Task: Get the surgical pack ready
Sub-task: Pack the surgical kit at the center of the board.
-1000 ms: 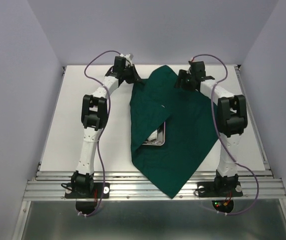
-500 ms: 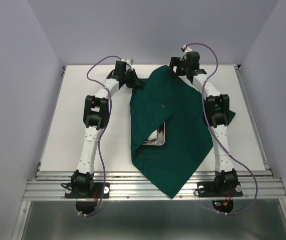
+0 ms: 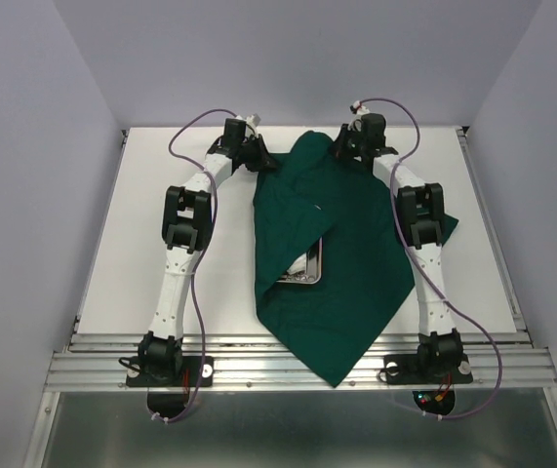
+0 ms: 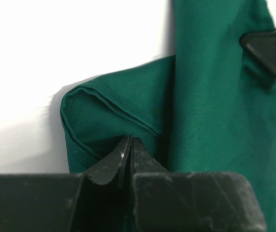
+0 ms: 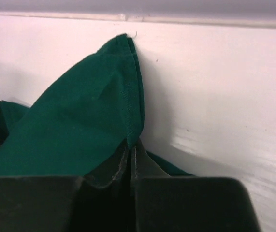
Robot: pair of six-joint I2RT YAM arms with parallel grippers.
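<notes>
1. Plainly, the step in hand looks like folding the drape (image 3: 356,273) shut over the tray (image 3: 310,271). The left gripper (image 4: 129,145), left of centre near the top of the overhead view, is pinched tight on a doubled fold at the drape's left corner. No gap shows between its jaws.
2. To do this well, I judge the fold should be lifted a little before it crosses, then carried toward frame centre. Both arms should move together so the cloth does not twist.
3. The tray sits at frame centre, mostly under the left flap, with only its right and lower rim showing. Part of a white item in it shows. A dragged flap could shove it, so the cloth should pass above it.
4. The right gripper (image 5: 130,147), right of centre near the top, is clamped on the drape's far corner. That corner stands up in a peak just beside the wall (image 5: 200,7).
5. Room: the bare table (image 3: 151,195) at frame left is wide, and the strip at frame right is narrower. Both grippers are near the top edge, so nothing is free upward. The drape's lower tip overhangs the rail (image 3: 258,363) at the bottom. I judge the open path runs downward and inward.
</notes>
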